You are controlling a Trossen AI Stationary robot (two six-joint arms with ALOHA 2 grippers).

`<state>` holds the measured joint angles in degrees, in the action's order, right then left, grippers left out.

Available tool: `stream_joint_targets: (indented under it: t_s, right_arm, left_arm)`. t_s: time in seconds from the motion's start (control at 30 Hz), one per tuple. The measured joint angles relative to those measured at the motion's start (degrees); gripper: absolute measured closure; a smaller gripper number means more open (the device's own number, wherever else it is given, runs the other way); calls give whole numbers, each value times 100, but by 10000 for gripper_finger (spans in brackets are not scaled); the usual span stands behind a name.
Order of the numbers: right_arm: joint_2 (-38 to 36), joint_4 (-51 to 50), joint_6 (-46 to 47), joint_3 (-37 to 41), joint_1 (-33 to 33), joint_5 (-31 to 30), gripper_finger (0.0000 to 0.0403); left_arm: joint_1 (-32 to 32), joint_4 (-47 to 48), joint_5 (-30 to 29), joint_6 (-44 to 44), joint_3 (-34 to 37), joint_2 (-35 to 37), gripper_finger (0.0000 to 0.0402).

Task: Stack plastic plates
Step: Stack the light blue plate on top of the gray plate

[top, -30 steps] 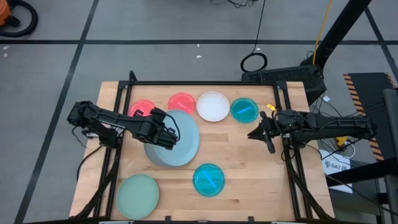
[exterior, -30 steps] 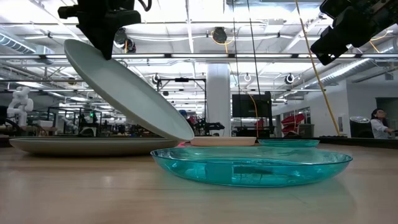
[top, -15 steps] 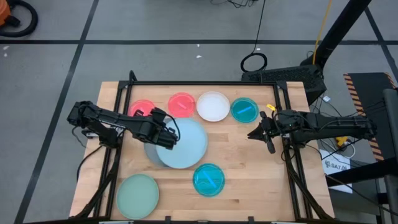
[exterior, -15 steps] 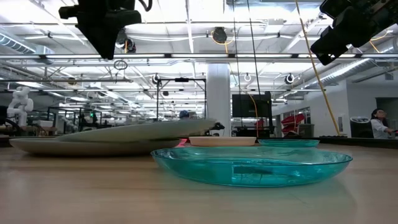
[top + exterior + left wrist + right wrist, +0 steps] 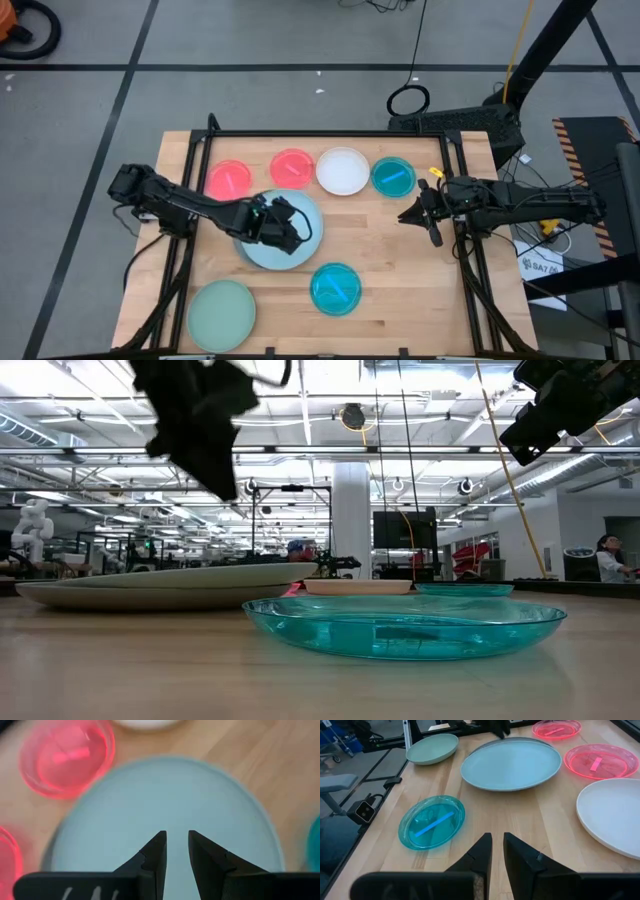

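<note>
2 large plates stacked — pale blue plate (image 5: 300, 225) apparently atop grey; left tool (image 5: 176, 851) narrow, empty above

Eight plates can be made out on the table (image 5: 400, 260). Three are large: a pale blue plate (image 5: 310, 225) lies on a grey plate (image 5: 240, 243) that barely shows, and a pale green plate (image 5: 221, 315) sits at the near left corner. Five are small: two pink-red plates (image 5: 229, 179) (image 5: 292, 167), one white plate (image 5: 343, 171) and two teal plates (image 5: 393, 177) (image 5: 335, 288).
</note>
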<state>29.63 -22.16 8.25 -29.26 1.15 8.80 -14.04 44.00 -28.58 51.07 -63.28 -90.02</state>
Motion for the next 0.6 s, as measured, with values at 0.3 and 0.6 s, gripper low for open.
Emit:
stream_joint_targets:
  t_s: [0.3,0.6]
  right_arm:
    - [0,7,-69,1,0,-6,360]
    - [1,1072,-869,1,0,-485,360]
  left_arm:
    - [155,-203,104,685,1027,-2,314]
    - [-98,-286,-637,1071,959,-2,314]
